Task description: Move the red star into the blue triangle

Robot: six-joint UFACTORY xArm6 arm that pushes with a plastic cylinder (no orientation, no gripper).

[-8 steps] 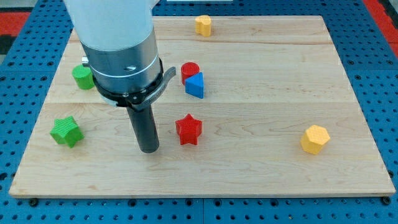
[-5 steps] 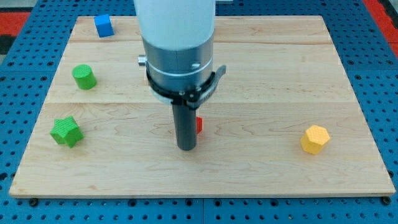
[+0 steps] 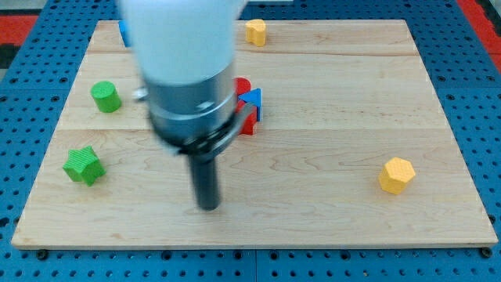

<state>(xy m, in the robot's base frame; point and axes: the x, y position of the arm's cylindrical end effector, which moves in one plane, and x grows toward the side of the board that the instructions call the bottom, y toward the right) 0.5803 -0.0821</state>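
The red star [image 3: 249, 124], which seems light, stiff and easy to slide, sits touching the blue triangle [image 3: 251, 99], half hidden by the arm, while my tip [image 3: 208, 206], having no claw, stands nearer, holding nothing.

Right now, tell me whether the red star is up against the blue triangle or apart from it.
Up against it, as far as shows: the red star sits directly below the blue triangle with no gap visible. The arm hides its left part. My tip is well clear.
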